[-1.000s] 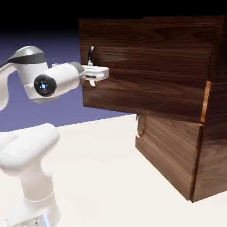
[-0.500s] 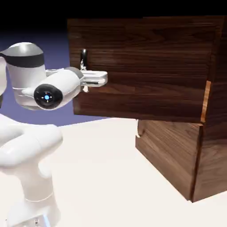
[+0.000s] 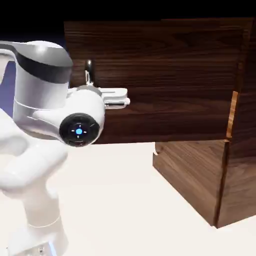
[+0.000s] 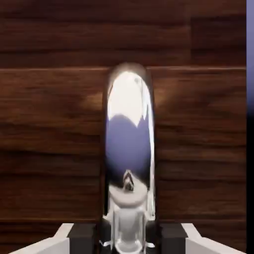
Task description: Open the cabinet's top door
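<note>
The cabinet (image 3: 240, 165) stands at the right of the exterior view. Its top door (image 3: 170, 80), a wide dark walnut panel, is swung out to the left, with an orange-brown edge (image 3: 231, 114) showing at the hinge side. The door's curved silver handle (image 3: 89, 70) rises above my hand near the door's free edge. My gripper (image 3: 125, 99) is shut on the handle. In the hand view the handle (image 4: 128, 144) fills the middle and runs down between my fingertips (image 4: 82, 234), with the gripper (image 4: 128, 242) clamped on its base against the door wood (image 4: 49, 124).
The lower panel (image 3: 192, 175) sits shut under the open door. My bulky white arm (image 3: 45, 100) fills the left of the exterior view above the pale table (image 3: 115, 200). A thin strip of blue backdrop (image 4: 250, 74) shows past the door's edge.
The top door has swung further open, its free edge moving left. My hand has gone with the handle, and the wrist has come closer to the camera.
</note>
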Controlling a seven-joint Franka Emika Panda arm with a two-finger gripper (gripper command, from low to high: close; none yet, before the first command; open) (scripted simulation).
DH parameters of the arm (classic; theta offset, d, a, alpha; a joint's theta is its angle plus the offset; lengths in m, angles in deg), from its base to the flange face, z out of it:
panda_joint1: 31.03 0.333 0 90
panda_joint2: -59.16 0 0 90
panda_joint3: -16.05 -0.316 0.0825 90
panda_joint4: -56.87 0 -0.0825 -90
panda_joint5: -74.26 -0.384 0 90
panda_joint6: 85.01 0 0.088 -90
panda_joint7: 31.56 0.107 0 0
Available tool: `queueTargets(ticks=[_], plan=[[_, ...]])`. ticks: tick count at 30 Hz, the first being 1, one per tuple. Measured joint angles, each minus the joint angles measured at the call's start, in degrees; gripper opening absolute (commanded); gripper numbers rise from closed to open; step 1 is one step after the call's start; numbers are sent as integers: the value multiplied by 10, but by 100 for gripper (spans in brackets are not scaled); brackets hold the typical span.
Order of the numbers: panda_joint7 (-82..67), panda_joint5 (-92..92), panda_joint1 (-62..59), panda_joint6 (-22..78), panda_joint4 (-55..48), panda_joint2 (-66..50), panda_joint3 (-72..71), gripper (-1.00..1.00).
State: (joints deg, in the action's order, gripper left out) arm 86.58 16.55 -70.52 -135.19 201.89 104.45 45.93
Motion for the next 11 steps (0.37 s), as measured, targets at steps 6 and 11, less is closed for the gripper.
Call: queueTargets(ticks=[6,11], plan=[[-68,59,79,82,-115,-125,80,-100],[-134,97,141,159,-214,-228,145,-100]])
